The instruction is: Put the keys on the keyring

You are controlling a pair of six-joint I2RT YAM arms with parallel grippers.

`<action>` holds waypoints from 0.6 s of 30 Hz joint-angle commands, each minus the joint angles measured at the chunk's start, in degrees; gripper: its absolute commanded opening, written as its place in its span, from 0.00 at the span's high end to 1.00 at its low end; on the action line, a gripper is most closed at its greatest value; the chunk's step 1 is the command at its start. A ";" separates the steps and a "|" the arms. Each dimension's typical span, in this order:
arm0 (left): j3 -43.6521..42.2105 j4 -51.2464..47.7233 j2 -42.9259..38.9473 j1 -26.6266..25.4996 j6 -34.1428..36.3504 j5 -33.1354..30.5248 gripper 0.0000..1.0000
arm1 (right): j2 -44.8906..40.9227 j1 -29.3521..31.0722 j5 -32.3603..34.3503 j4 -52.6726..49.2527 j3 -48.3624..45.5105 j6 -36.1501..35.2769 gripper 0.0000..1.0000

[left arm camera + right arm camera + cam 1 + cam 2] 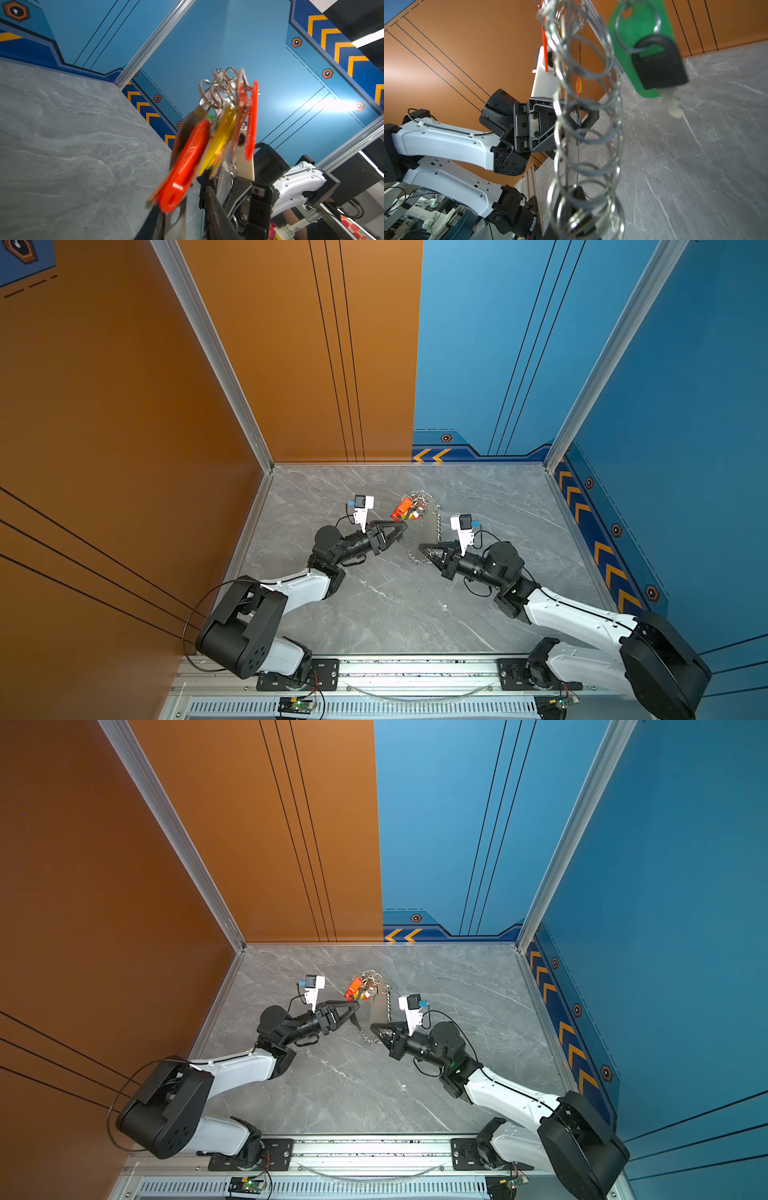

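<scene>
The keyring [429,531] is a long strap edged with silver wire rings [587,124], and it hangs above the marble table. My right gripper [423,549] is shut on the strap's near end [577,218]. The keys [409,506] cluster at its far end; their red-orange [187,166] and yellow [220,133] tags hang from rings. A green tag [641,31] carries a black-headed key [658,62]. My left gripper [404,526] sits just below the cluster. Its fingers are still apart, closing around a flat silver key [176,216] under the red-orange tag. Both top views show this layout [360,986].
The grey marble table [374,614] is walled by an orange panel [124,406] on the left and blue panels [685,448] at the back right. An aluminium rail [415,668] runs along the front edge. The two arms meet over the middle of the table.
</scene>
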 commanded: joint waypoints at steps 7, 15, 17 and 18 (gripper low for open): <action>2.10 7.37 1.39 0.05 -4.39 3.25 0.87 | -1.54 -0.44 0.30 2.74 0.15 -0.46 1.00; 2.28 6.60 1.62 0.37 -4.50 2.80 0.90 | -2.02 -1.64 0.98 1.69 -0.03 -0.56 1.00; 2.56 6.36 1.67 0.34 -4.44 3.24 0.84 | -2.13 -1.83 0.96 1.68 -0.03 -0.46 1.00; 2.56 6.44 1.64 0.32 -4.33 3.36 0.82 | -2.14 -1.80 0.84 1.68 0.05 -0.46 1.00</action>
